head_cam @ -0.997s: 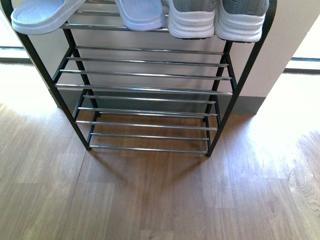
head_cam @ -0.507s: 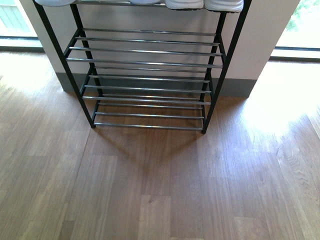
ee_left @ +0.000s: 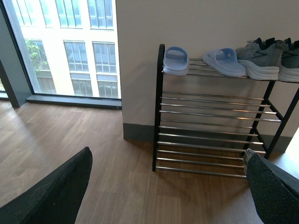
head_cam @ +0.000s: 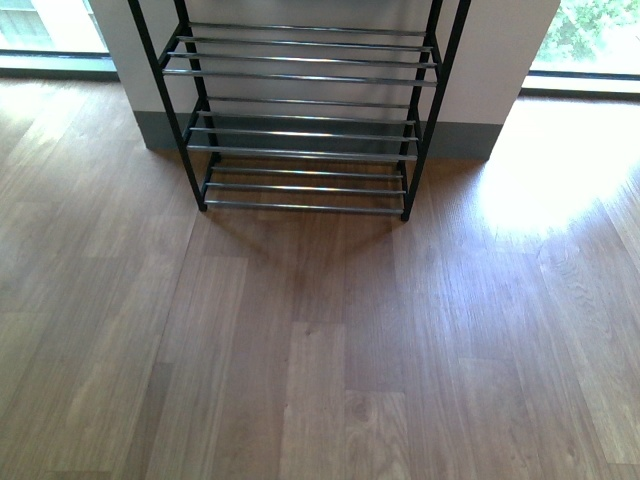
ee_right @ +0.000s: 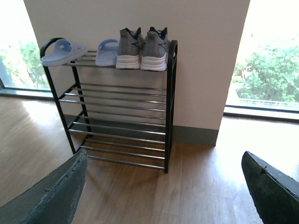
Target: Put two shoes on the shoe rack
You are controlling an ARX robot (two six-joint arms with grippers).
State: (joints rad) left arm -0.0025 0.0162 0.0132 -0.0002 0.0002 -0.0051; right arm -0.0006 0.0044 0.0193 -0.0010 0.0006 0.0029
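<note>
The shoe rack stands against the wall, and only its lower tiers show in the front view. In the right wrist view the whole rack shows with two grey sneakers and two pale blue slides on its top tier. The left wrist view shows the rack with the slides and sneakers on top too. My left gripper is open and empty above the floor, well short of the rack. My right gripper is open and empty, also back from the rack.
Wooden floor spreads in front of the rack. A white wall with grey skirting stands behind it. Floor-height windows flank the wall on both sides. Bright sunlight falls on the floor at the right.
The front view has drawn back from the rack: the rack shrank and moved up in the picture, and the shoes on the top tier have left that view.
</note>
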